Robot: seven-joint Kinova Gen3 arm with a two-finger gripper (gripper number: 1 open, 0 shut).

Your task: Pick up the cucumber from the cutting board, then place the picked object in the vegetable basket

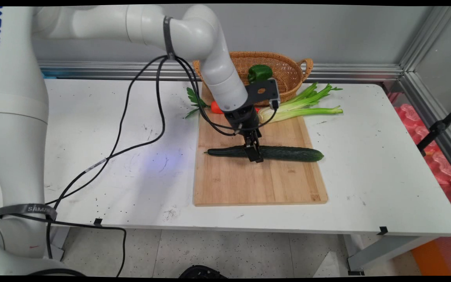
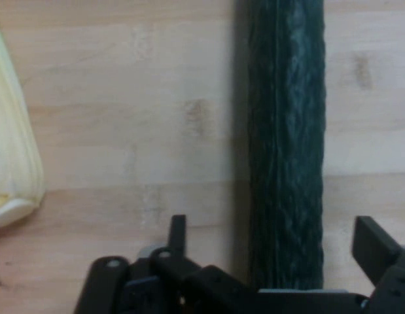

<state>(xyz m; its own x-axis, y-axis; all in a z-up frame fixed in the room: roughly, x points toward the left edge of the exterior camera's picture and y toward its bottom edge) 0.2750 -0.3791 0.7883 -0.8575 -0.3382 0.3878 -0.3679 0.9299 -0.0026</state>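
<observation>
A long dark green cucumber (image 1: 288, 153) lies crosswise on the wooden cutting board (image 1: 249, 184). My gripper (image 1: 255, 156) is lowered over the cucumber's middle, and it is open. In the hand view the cucumber (image 2: 286, 131) runs straight up between the two fingertips. A gap of bare board (image 2: 123, 98) shows between the left fingertip (image 2: 178, 229) and the cucumber's side. The right fingertip (image 2: 372, 242) also stands apart from it.
A bunch of celery (image 1: 307, 105) lies at the board's far edge, its pale base (image 2: 12, 157) at the hand view's left. An orange carrot (image 1: 215, 107) lies by the far left corner. Behind stands a wicker basket (image 1: 288, 70) holding a green pepper (image 1: 260, 72).
</observation>
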